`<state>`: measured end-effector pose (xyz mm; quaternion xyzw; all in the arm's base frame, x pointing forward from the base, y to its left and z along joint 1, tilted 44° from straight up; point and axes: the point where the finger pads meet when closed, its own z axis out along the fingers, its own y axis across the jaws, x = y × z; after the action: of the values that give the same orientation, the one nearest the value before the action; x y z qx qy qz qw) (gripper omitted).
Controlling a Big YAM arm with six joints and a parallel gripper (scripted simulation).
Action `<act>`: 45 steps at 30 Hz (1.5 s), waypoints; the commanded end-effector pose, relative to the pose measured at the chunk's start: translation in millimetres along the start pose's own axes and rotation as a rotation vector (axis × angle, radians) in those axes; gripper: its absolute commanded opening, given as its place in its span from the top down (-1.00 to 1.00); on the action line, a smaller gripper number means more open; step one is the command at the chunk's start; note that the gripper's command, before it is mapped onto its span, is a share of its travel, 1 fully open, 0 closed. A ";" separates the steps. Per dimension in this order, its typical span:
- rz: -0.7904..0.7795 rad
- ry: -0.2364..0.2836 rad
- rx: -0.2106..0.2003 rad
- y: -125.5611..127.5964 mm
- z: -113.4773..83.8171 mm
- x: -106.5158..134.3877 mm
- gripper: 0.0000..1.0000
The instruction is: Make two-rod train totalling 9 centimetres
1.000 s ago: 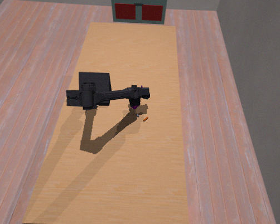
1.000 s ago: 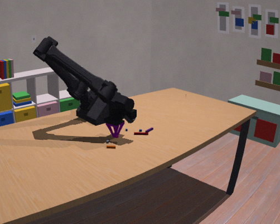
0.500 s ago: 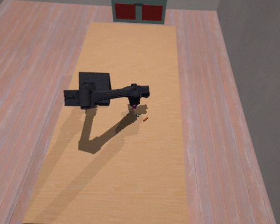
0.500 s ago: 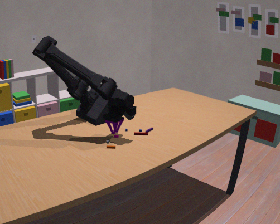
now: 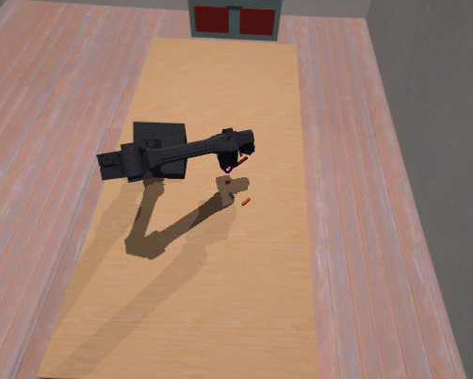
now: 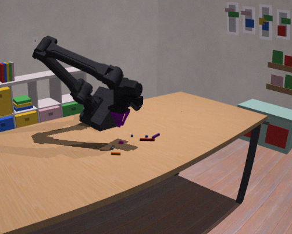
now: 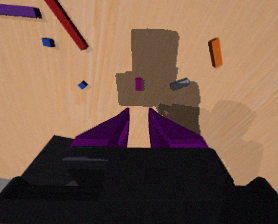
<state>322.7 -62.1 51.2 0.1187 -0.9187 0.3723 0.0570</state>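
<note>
When seen from above, reaches across a tan wooden tabletop (image 5: 172,304) (image 6: 63,181) (image 7: 250,165) with a black jointed arm (image 5: 187,150) (image 6: 80,59). Holds a black claw with purple fingers (image 5: 227,171) (image 6: 120,126) over the rods. Shows a short magenta rod (image 5: 227,181) (image 6: 121,142) (image 7: 139,84) and a grey rod (image 5: 232,195) (image 6: 112,147) (image 7: 179,84) in the arm's shadow, near an orange rod (image 5: 246,201) (image 6: 116,153) (image 7: 215,53), with a long red rod (image 5: 242,160) (image 6: 147,139) (image 7: 67,25) partly visible beside the claw.

From the exterior, shows the claw raised above the tabletop, fingers pointing down. Places a purple rod (image 6: 156,135) (image 7: 20,11) close to the red rod, one small blue rod (image 6: 146,136) (image 7: 48,42) near both and another small blue rod (image 6: 131,135) (image 7: 82,85) farther off.

From the wrist, reveals fingers slightly spread, gripping nothing. Puts the magenta rod just beyond the fingertips in this view, flat on the tabletop, apart from the grey and the red. Slants the red rod between the purple and magenta ones, unjoined to either.
</note>
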 end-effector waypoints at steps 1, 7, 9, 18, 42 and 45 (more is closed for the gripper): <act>0.052 -0.051 -0.001 -7.5 -27.2 -16.4 0.53; 0.037 -0.006 -0.002 -2.5 -14.1 -4.3 -1.00; 0.037 -0.006 -0.002 -2.6 -14.1 -4.3 -1.00; 0.034 -0.006 -0.002 -2.6 -14.1 -4.3 -1.00; -0.402 -0.052 0.004 80.3 -7.1 -98.5 -1.00; -0.448 -0.051 0.005 90.9 -4.2 -105.5 -1.00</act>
<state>372.1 -0.5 -25.2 0.2873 -0.8795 0.3556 0.1324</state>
